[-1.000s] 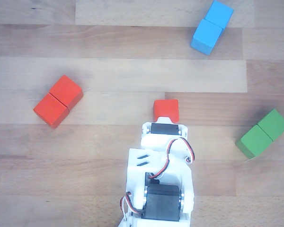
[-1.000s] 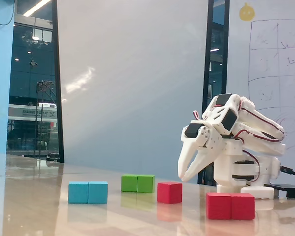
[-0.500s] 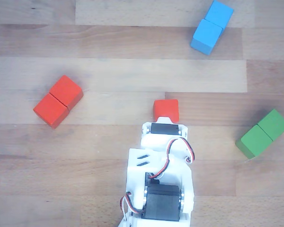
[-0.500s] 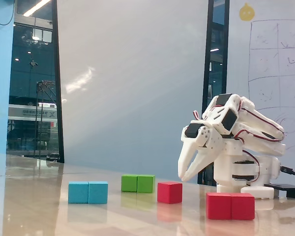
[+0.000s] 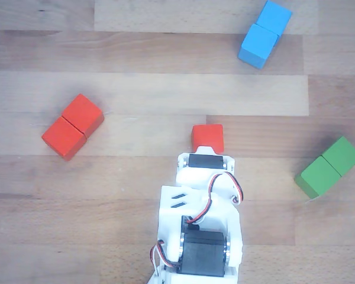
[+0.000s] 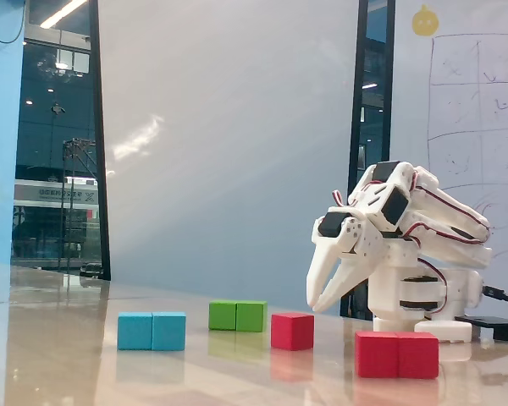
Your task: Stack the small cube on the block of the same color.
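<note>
The small cube (image 5: 207, 136) sits on the table (image 5: 136, 94) near its middle, not yet picked up. The gripper (image 6: 319, 301) hangs just above it, closed and empty. The block (image 5: 73, 126) waits near the middle in the other view, so the lifting and stacking are still to do.

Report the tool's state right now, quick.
Tool: closed and empty, fingers together, hanging above the table just short of the small cube, not touching it.
</note>
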`<state>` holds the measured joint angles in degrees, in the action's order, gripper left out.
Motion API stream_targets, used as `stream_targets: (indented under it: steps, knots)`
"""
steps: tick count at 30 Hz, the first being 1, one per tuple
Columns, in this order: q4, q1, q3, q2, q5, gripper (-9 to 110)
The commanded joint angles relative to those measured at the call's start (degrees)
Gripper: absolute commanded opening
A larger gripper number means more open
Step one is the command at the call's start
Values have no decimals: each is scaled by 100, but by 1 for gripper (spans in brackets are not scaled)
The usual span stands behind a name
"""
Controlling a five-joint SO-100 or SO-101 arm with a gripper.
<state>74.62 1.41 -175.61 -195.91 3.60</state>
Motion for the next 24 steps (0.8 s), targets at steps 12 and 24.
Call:
stream_targets:
  steps: [12, 24]
  knots:
    - [18, 9, 88, -176, 26, 0]
    - [-88, 316, 554, 404, -44, 0]
